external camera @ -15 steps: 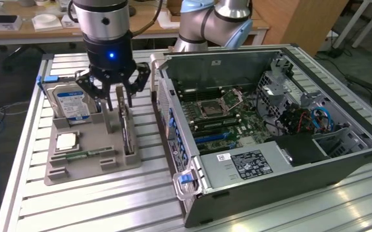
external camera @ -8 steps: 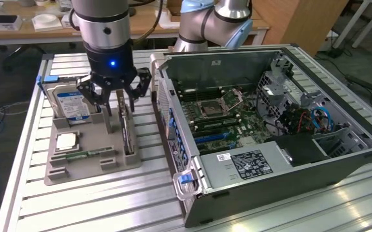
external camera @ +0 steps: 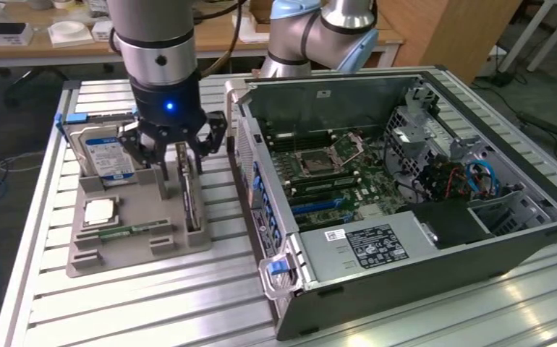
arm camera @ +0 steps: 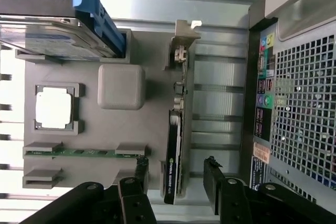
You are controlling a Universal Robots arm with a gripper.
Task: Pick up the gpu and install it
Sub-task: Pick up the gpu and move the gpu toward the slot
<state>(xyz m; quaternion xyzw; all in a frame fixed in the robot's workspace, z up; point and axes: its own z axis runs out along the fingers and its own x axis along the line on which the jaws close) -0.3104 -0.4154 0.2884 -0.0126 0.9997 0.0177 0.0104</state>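
The gpu (external camera: pixel 192 202) is a thin dark card standing on edge in a slot of the grey holder (external camera: pixel 134 249), beside the computer case. In the wrist view the gpu (arm camera: pixel 176 140) shows its black edge and its silvery bracket (arm camera: pixel 182 38) at the far end. My gripper (external camera: pixel 179 168) hangs straight above the card, open. In the wrist view my gripper (arm camera: pixel 175 163) straddles the card's near end, with one black finger (arm camera: pixel 140 169) on each side and a gap between each finger and the card. Nothing is held.
The holder also carries a silver hard drive (external camera: pixel 105 153) with a blue tab, a processor chip (external camera: pixel 100 211) and a green memory stick (external camera: pixel 129 233). The open computer case (external camera: pixel 404 195) lies at the exterior view's right, motherboard (external camera: pixel 336 173) exposed. Everything rests on a slatted aluminium table (external camera: pixel 163 303).
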